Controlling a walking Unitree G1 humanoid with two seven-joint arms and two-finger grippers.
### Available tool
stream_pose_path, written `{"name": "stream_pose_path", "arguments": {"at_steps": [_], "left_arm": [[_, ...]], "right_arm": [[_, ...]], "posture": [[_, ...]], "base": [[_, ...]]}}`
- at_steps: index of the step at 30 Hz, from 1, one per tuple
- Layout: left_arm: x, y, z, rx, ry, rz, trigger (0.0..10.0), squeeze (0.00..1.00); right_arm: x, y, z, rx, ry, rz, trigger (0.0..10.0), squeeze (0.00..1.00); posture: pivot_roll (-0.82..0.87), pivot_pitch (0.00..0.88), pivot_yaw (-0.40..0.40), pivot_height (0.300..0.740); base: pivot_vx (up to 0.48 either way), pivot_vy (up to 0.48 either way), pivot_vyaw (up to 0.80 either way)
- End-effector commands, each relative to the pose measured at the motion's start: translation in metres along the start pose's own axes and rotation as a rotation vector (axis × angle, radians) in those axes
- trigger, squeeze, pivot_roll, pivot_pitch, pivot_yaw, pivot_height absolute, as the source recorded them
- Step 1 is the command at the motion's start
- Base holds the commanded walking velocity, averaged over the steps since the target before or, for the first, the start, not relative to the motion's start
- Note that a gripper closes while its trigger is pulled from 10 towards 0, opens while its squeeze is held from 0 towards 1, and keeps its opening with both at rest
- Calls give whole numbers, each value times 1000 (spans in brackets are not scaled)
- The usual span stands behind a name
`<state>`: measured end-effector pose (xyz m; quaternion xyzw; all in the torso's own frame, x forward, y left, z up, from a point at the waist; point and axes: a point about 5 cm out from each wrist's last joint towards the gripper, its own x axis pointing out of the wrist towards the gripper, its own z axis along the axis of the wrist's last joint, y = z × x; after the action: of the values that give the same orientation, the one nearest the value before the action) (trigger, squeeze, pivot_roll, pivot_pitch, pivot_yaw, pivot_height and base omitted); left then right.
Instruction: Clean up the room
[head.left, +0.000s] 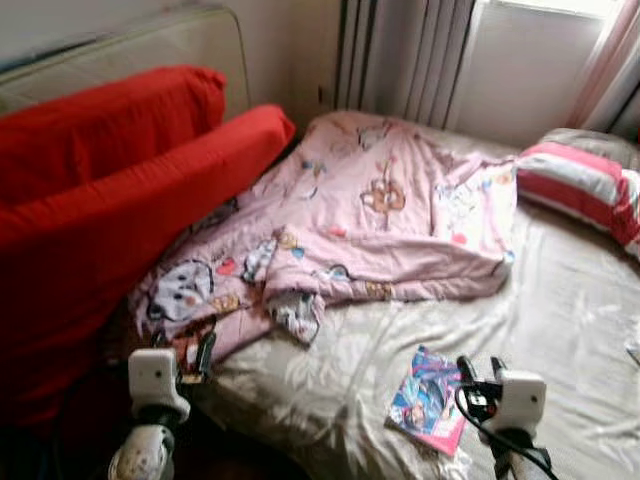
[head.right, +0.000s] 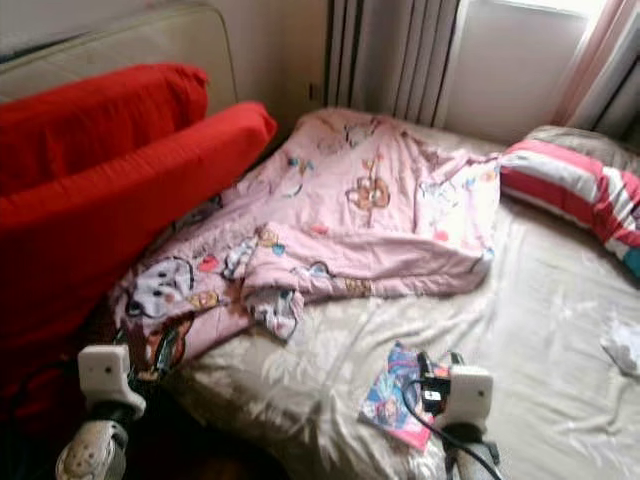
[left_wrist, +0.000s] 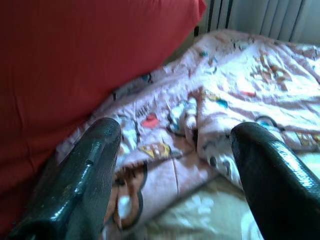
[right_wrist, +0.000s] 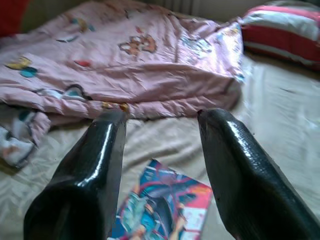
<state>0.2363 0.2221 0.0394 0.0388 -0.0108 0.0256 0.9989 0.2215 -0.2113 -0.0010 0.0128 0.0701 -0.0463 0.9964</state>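
My left fingers (left_wrist: 90, 170) are spread wide with nothing between them, over the bed's near left edge where the pink quilt (head.left: 370, 210) bunches up against the red cushions. My right fingers (right_wrist: 235, 165) are also wide apart and empty, hovering just above the book (head.left: 428, 400), which lies flat on the beige sheet (head.left: 570, 330) near the bed's front edge, its pink spine toward the right side.

Count as I see it: one book, one quilt, two red cushions (head.left: 110, 200) stacked along the bed's left edge, one striped pillow (head.left: 580, 190) at the far right corner. The right eye view also picks up one small white crumpled thing (head.right: 625, 348) at the right edge of the bed; I can't tell what it is.

The book's cover is a busy cartoon picture in blue and pink; any title is too blurred to read. The quilt carries cartoon animal prints, no legible words.

The left wrist view gives me the quilt's folded corner close up, clear of the lower cushion. The right wrist view shows the book's cover between the fingers, with the quilt's edge beyond it and apart from it. Grey curtains (head.left: 410, 60) hang behind the bed's far edge.
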Motion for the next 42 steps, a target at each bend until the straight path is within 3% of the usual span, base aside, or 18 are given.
{"name": "stream_pose_path", "arguments": {"at_steps": [1, 10, 29, 42], "left_arm": [[3, -4, 4, 19, -2, -35, 10000, 0], [12, -6, 6, 12, 39, -83, 10000, 0], [8, -9, 3, -6, 74, -77, 10000, 0], [10, -10, 5, -14, 80, -75, 10000, 0]], "right_arm": [[4, -6, 5, 9, -15, -44, 10000, 0], [6, -18, 4, 12, 33, -141, 10000, 0], [13, -17, 5, 4, 51, -155, 10000, 0], [15, -19, 8, 4, 40, -158, 10000, 0]], "posture": [[7, 5, -48, 740], [-18, 21, -11, 740], [10, 5, -10, 632], [13, 18, -1, 632]], "base": [[0, 0, 0], [0, 0, 0], [0, 0, 0], [0, 0, 0]]}}
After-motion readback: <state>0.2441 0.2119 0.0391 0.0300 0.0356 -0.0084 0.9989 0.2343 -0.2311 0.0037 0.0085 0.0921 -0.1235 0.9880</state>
